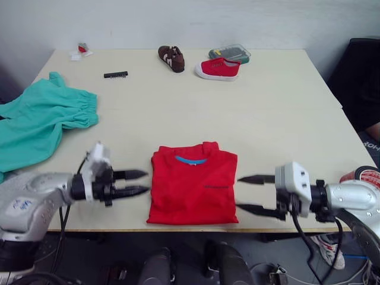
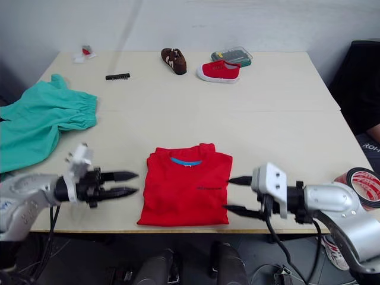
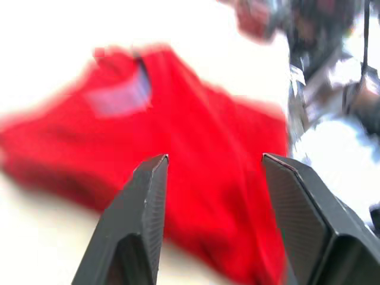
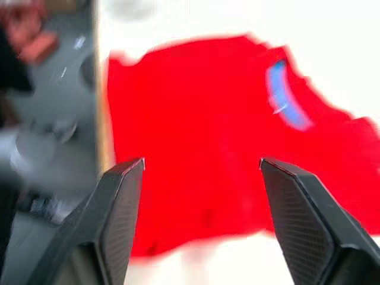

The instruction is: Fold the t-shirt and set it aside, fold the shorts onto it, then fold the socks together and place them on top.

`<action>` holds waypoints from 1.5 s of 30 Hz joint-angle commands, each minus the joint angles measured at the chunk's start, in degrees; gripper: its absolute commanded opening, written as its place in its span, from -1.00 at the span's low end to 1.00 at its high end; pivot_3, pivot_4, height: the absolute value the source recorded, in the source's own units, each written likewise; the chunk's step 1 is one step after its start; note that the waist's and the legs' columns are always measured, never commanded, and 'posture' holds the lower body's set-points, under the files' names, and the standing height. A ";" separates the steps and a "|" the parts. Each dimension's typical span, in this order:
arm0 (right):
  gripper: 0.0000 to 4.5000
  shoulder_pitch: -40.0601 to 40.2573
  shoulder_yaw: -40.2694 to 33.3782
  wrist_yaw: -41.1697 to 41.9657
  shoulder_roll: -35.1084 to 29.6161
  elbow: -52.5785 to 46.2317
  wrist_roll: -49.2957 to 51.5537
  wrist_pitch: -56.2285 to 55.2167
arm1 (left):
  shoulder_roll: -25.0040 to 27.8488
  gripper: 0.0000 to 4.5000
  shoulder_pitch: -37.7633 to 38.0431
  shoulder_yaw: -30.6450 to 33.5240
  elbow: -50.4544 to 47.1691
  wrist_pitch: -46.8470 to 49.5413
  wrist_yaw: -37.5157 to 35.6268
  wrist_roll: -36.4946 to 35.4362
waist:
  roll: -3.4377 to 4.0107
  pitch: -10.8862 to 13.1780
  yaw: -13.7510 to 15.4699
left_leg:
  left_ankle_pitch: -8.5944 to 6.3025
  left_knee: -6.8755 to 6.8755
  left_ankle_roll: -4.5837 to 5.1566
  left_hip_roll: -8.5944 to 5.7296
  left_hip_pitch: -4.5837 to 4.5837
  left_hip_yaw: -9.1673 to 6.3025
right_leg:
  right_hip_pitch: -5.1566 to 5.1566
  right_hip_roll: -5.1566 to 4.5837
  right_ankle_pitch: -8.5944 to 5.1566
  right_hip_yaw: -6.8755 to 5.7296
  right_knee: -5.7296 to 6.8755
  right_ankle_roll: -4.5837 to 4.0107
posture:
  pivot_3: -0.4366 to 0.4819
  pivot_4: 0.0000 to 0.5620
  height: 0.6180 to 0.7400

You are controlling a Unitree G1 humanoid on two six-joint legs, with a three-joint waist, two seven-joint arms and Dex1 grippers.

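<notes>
Left eye view: shoes (image 1: 202, 63) beyond t-shirt (image 1: 193, 184)

Matt cloth t-shirt (image 1: 193, 185); seemingly smooth tabletop (image 1: 267, 113).

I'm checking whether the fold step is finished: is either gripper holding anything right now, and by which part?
Nothing is held. The left gripper and right gripper are both open, one at each side of the folded t-shirt.
</notes>
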 commanded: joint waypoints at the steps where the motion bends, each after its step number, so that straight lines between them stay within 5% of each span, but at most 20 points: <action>1: 0.25 -4.65 5.49 -3.25 3.95 3.00 -0.25 3.53 | -1.95 0.00 -2.30 -6.22 0.00 -1.96 0.07 4.43 | 0.01 0.00 -0.15 | 0.03 -0.02 -0.14 0.00 -0.02 0.10 | -0.06 0.00 -0.01 0.00 0.03 -0.01 | -0.05 -0.47 1.00; 6: -0.49 -14.65 19.29 -2.37 11.59 15.92 -11.52 -1.58 | -6.66 -0.68 -8.41 -22.39 3.45 -6.80 1.14 18.71 | -0.06 -0.03 -0.25 | 0.05 0.00 -0.21 0.03 -0.18 0.28 | -0.22 0.16 -0.07 -0.03 0.14 -0.10 | -0.05 -0.47 1.00; 9: -0.97 -18.58 25.29 -0.19 12.38 22.36 -18.94 -5.78 | -7.89 -1.00 -9.81 -26.44 4.52 -6.20 2.55 23.24 | -0.07 -0.03 -0.37 | 0.10 0.04 -0.10 -0.03 -0.18 0.40 | -0.23 0.11 -0.01 0.09 0.01 0.00 | -0.05 -0.47 1.00; 14: -1.00 -22.63 26.14 -1.26 13.21 33.92 -25.56 -10.58 | -7.86 -1.00 -10.11 -26.90 10.65 -9.99 6.57 30.03 | -0.11 -0.07 -0.37 | 0.11 0.05 -0.08 -0.01 -0.10 0.38 | -0.22 0.05 -0.02 0.09 0.07 -0.01 | -0.05 -0.47 1.00; 21: -1.00 -30.05 18.01 -5.69 15.23 46.51 -26.01 -14.47 | -5.25 -1.00 -4.07 -22.65 12.85 -13.88 5.87 30.19 | -0.20 -0.21 -1.88 | 0.21 0.03 -0.24 0.06 0.12 0.36 | -0.16 0.01 -0.01 0.13 0.33 -0.06 | -0.05 -0.47 1.00; 28: -1.00 -24.96 6.58 1.12 4.86 24.06 -10.34 12.65 | -6.54 -1.00 -6.12 -12.17 8.34 -4.69 4.57 18.71 | -0.09 -0.16 -1.77 | 0.26 -0.04 -0.38 0.12 -0.01 0.18 | -0.29 0.02 -0.11 0.03 0.46 -0.23 | -0.05 -0.47 1.00; 32: -1.00 -14.75 -4.29 0.52 -0.07 12.62 4.95 35.19 | -3.48 -0.62 -6.23 -6.38 2.85 0.08 -4.50 7.45 | -0.11 -0.17 -1.27 | 0.20 -0.07 -0.35 0.13 -0.12 0.01 | -0.26 0.01 -0.14 -0.12 0.26 -0.29 | -0.05 -0.47 1.00; 35: -0.74 -9.06 -8.22 -0.96 -1.05 9.07 10.10 43.26 | -0.84 -0.22 -6.91 -4.56 0.83 3.87 -6.73 3.73 | -0.10 -0.16 -1.29 | 0.12 -0.05 -0.23 0.09 -0.19 0.00 | -0.24 -0.06 -0.13 -0.12 0.15 -0.26 | -0.05 -0.47 1.00; 38: -0.27 -5.83 -13.08 -6.27 4.97 9.84 13.89 53.04 | 3.79 0.20 -8.31 -4.78 -2.05 5.69 -9.37 2.97 | -0.14 -0.16 -1.55 | 0.07 -0.04 -0.21 0.07 -0.16 0.05 | -0.23 -0.05 -0.10 -0.07 0.14 -0.21 | -0.05 -0.47 1.00; 44: 0.63 -7.85 -10.79 -11.80 13.33 14.40 13.37 54.68 | 4.97 1.00 -10.35 -4.86 -2.99 3.81 -9.13 4.08 | -0.03 -0.11 -1.55 | 0.08 -0.09 -0.26 0.07 -0.13 0.08 | -0.26 0.01 -0.10 -0.04 0.16 -0.22 | -0.05 -0.47 1.00; 45: 0.76 -7.83 -8.51 -11.24 13.77 14.76 12.76 52.45 | 4.72 1.00 -10.64 -4.61 -2.71 3.65 -8.54 4.21 | -0.04 -0.11 -1.54 | 0.09 -0.10 -0.27 0.07 -0.13 0.09 | -0.26 0.02 -0.10 -0.03 0.16 -0.22 | -0.05 -0.47 1.00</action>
